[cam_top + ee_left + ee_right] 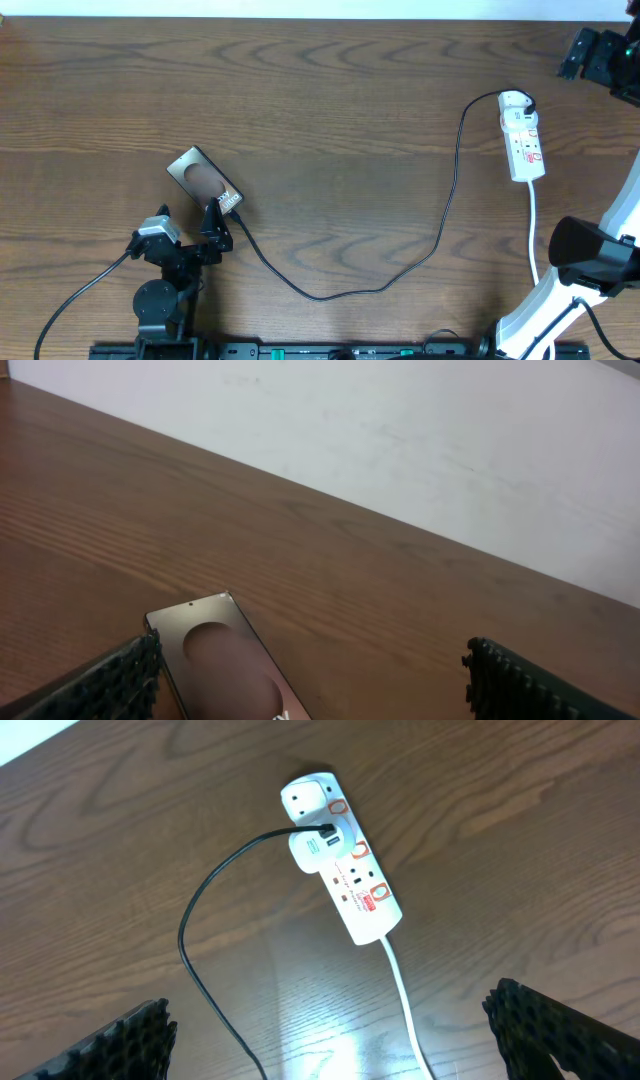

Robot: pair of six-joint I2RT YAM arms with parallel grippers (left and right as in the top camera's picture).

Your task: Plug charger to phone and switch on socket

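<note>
The charger [457, 150] is a thin, limp cable. It weighs almost nothing and will flop, so I would grip the stiff little plug tip, not the cord. The phone [200, 178] lies left and near on the bench [330, 120]. It is a light, slick slab, likely to skid when the tip is pushed in, so it needs bracing. The socket [524, 140] sits far right. It looks light too, and its switch should be pressed straight down.

The left end effector [310, 680] is spread wide, holding nothing, with the phone between its fingers and nearer the left one. The right end effector [330, 1020] is also spread and empty, hanging over the socket.

Overhead shows the cable's whole run, from the socket's far end in a loop to the phone's near-right end. I cannot tell whether the tip is seated. The left wrist view shows only the phone's far end and brown oval, no cable. The right wrist view shows the plug in the socket and the red-ringed switches, too small overhead.
</note>
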